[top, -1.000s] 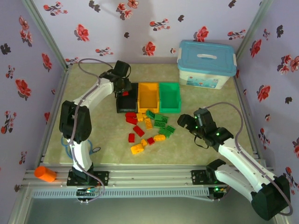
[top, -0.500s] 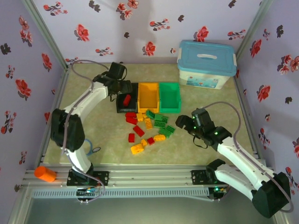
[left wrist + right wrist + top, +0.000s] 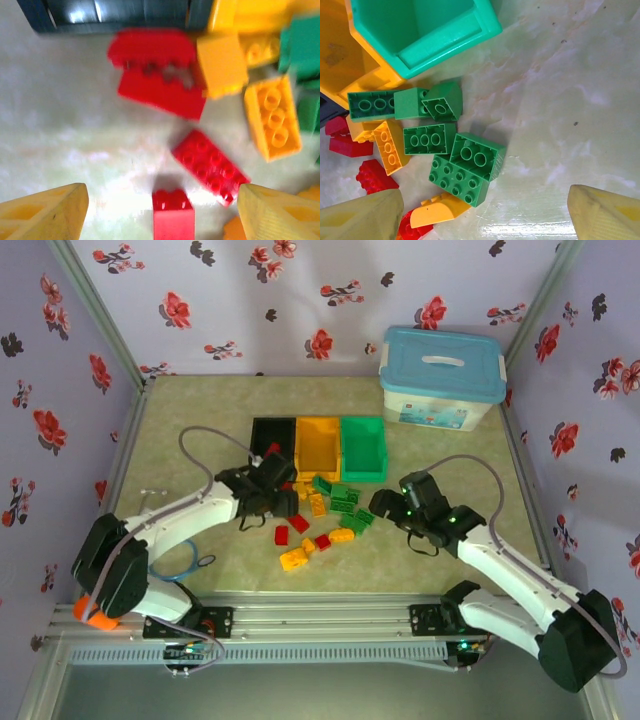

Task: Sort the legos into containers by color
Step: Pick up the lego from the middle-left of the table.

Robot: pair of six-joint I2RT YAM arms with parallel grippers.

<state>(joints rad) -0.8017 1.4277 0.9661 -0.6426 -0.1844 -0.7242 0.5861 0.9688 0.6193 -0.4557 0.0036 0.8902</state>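
Left claw [image 3: 162,206] off black bin [image 3: 272,430], over legos [image 3: 210,161]

Robot lab cell: aluminium frame [image 3: 320,615], floral-papered walls [image 3: 300,300].

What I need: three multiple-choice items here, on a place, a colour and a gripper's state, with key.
1. The green bin stands: A) right of the yellow-orange bin; B) left of it; C) stacked on it.
2. Between the fingertips of the left gripper lies a brick coloured: A) green; B) red; C) yellow-orange.
3. The right gripper is: A) shut on a brick; B) open, empty; C) shut, empty.
A: it ends the row on the right. B: plainly red in the left wrist view. B: jaws wide apart, gripping nothing.
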